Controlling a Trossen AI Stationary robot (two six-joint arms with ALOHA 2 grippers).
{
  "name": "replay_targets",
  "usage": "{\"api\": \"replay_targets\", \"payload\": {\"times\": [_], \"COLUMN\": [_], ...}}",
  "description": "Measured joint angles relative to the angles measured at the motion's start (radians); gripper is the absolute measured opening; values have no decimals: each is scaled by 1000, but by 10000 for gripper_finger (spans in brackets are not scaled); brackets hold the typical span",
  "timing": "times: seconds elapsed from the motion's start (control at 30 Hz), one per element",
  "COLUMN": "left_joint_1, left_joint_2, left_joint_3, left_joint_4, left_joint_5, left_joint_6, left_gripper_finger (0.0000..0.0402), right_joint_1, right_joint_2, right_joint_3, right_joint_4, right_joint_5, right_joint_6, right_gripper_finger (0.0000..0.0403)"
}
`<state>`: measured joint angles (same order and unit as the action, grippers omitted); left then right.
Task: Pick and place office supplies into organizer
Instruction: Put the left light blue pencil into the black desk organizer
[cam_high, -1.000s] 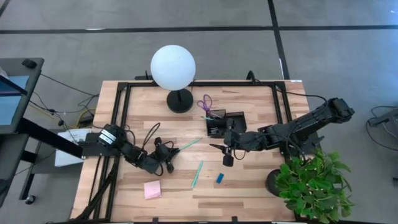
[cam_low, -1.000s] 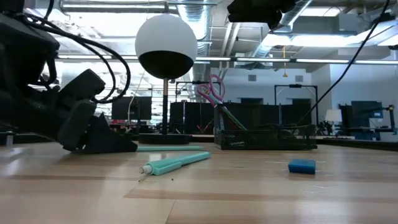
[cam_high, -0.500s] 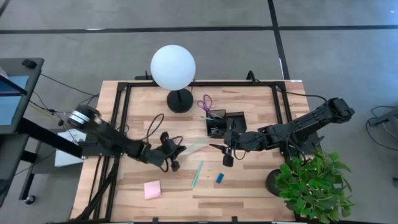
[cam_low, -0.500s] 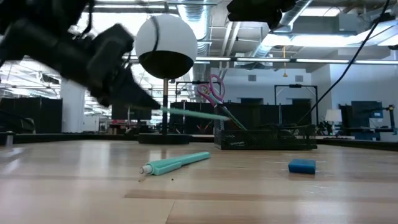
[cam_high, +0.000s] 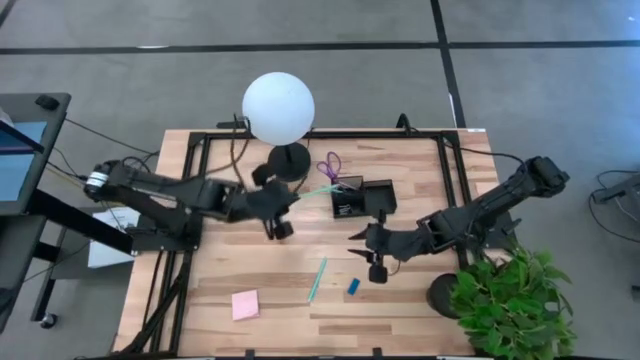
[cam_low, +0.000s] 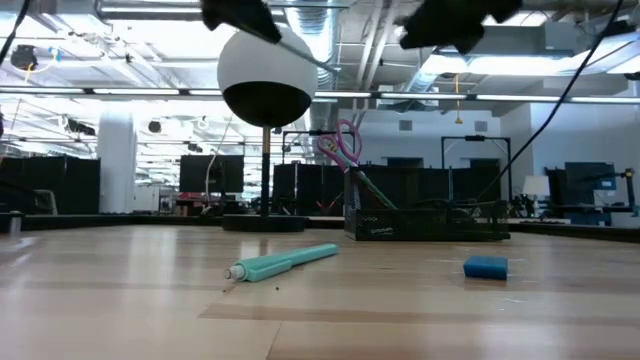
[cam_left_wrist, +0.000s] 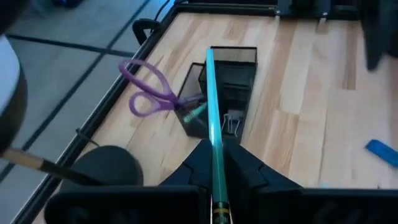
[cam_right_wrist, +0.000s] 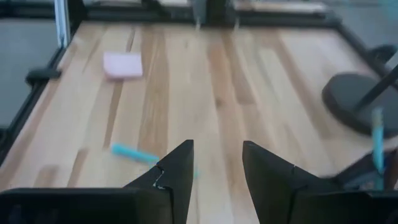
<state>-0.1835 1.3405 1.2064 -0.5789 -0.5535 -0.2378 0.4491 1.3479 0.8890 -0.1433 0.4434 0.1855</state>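
Left claw: clenched on thin teal pen, raised to the left of black mesh organizer. Right claw: released, over bare wooden surface mid-board, near small blue eraser.

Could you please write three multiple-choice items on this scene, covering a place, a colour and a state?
1. Where is the blue eraser?
A. in the organizer
B. on the bare table
C. on the sticky-note pad

2. What colour is the sticky-note pad?
A. pink
B. green
C. white

3. What are the left gripper's fingers doing?
A. standing open, empty
B. shut on the scissors
C. shut on a teal pen

Answers:
1 B, it lies on wood near the loose teal pen.
2 A, pink from above.
3 C, the held teal pen points at the organizer.
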Motion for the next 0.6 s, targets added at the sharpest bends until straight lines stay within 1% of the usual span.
{"api": "replay_targets", "payload": {"times": [0.1,0.2,0.27,0.4,0.53,0.6], "left_joint_1": [70,141,179,232,279,294], "left_joint_2": [45,111,161,268,364,401], "left_joint_3": [86,149,175,207,246,272], "left_joint_4": [-104,-156,-150,-82,-60,-68], "left_joint_5": [45,104,143,192,286,307], "left_joint_6": [37,75,104,179,227,242], "left_gripper_finger": [9,9,9,9,9,9], "right_joint_1": [26,48,64,97,124,128], "right_joint_2": [0,0,0,0,0,0], "right_joint_3": [0,0,0,0,0,0], "right_joint_4": [-60,-113,-146,-175,-178,-177], "right_joint_5": [-1,-1,2,11,47,70], "right_joint_6": [75,176,228,287,295,281], "right_gripper_finger": [131,131,131,131,131,131]}}
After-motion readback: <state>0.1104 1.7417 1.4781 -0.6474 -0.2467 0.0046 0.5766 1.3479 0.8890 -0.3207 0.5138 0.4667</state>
